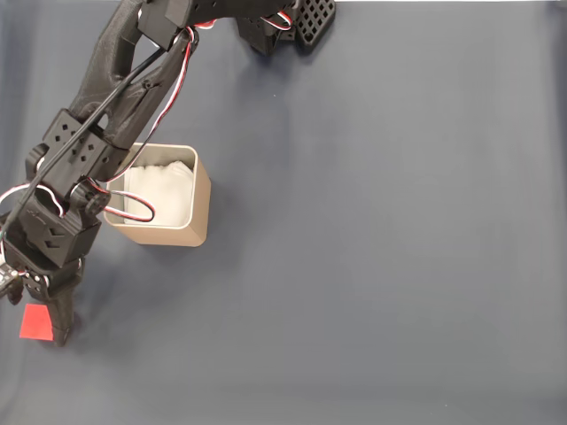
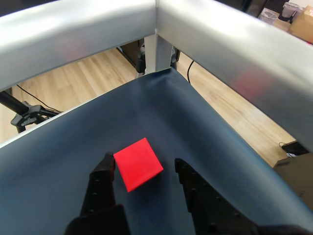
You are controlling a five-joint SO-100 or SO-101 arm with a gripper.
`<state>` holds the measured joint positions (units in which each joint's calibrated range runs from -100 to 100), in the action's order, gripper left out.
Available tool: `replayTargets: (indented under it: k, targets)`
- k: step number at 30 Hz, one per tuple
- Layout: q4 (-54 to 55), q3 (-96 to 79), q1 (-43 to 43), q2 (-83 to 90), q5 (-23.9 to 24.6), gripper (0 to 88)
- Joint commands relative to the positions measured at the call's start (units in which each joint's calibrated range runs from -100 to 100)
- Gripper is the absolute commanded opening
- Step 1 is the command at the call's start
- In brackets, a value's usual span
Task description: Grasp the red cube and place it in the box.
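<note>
**Robot arm's open fingers bracket a red cube near the table corner**

A dark blue table (image 1: 399, 230) fills the fixed view from above. A black robot arm (image 1: 106, 115) with red, white and black wires reaches from the top edge down toward the lower left. Beside the arm stands the box (image 1: 199, 212), a tan square container with a pale rim and white lining, partly covered by the arm. At the lower left lies the red cube (image 1: 35, 322), well apart from the box. In the wrist view, the fingers (image 2: 142, 169) are spread open with the red cube (image 2: 138, 163) between them on the table; the left finger touches or nearly touches it, the right stands clear. Metal rails (image 2: 220, 44) edge the table corner, above a wooden floor (image 2: 83, 78).
</note>
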<state>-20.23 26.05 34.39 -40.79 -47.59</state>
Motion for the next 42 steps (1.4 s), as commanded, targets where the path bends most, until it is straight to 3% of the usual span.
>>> replayTargets:
  k: [1,10,21,42]
  targets:
    - [1.1,3.0,0.6,0.8,-0.9,31.6]
    - [1.3,3.0,0.6,0.6,-1.4,30.7]
    - [1.5,2.9,0.8,0.8,-1.5,19.7]
    - [1.5,2.5,1.0,1.0,-1.5,10.5]
